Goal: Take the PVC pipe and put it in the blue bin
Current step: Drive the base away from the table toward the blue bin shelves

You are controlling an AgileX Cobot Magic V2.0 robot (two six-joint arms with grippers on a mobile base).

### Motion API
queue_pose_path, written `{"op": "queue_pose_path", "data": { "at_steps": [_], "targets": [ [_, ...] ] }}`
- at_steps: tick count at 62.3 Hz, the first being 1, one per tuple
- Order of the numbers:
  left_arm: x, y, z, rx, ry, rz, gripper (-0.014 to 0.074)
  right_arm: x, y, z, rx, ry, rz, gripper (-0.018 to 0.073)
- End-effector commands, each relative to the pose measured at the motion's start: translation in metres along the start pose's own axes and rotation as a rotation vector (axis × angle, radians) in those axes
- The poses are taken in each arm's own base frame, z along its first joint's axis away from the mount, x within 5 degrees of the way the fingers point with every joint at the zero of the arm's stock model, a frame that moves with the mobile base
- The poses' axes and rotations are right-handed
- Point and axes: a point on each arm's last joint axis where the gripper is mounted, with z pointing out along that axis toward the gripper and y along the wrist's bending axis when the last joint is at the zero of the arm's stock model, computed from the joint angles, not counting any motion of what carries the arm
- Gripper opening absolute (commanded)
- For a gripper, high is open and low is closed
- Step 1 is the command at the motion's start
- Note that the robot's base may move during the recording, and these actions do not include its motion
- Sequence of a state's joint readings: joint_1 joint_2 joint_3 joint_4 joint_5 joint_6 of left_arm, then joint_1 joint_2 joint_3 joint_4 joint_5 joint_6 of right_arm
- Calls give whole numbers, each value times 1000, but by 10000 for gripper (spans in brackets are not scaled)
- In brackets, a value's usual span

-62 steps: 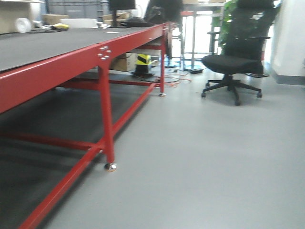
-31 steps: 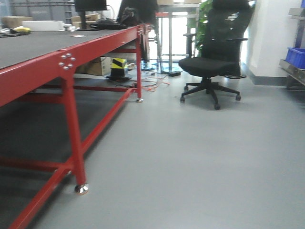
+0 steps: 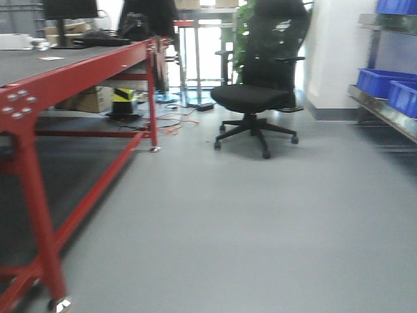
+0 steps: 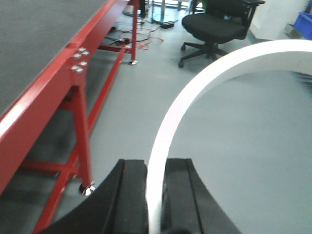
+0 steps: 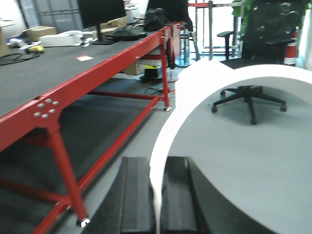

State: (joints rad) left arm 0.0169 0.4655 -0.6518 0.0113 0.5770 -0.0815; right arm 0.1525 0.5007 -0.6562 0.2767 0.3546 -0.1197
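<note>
The PVC pipe shows only in the wrist views, as a wide white curved rim. In the left wrist view the PVC pipe (image 4: 165,126) arcs up and to the right from my left gripper (image 4: 156,163), which is shut on its wall. In the right wrist view the PVC pipe (image 5: 195,92) curves the same way out of my right gripper (image 5: 156,160), also shut on the wall. Blue bins (image 3: 384,81) sit on a metal shelf at the right edge of the front view, beyond open grey floor. One blue bin corner (image 4: 304,24) shows at the top right of the left wrist view.
A long red-framed table (image 3: 78,65) with a dark top runs along the left, its leg (image 3: 39,215) close by. A black office chair (image 3: 254,98) stands ahead in mid-floor. Cables and a yellow-black box (image 3: 124,98) lie under the table's far end.
The front view has swung right: the red table and chair slid leftward in frame, and the shelf with blue bins has come into view at the right.
</note>
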Motion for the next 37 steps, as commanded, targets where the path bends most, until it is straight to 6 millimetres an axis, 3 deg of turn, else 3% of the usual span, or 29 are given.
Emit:
{"op": "queue_pose_path", "data": {
  "at_steps": [1, 37],
  "targets": [
    [-2, 0, -1, 1, -27, -11, -111, -2, 0, -1, 5, -31, -4, -153],
    [-2, 0, -1, 1, -27, -11, -111, -2, 0, -1, 5, -29, -4, -153]
  ]
}}
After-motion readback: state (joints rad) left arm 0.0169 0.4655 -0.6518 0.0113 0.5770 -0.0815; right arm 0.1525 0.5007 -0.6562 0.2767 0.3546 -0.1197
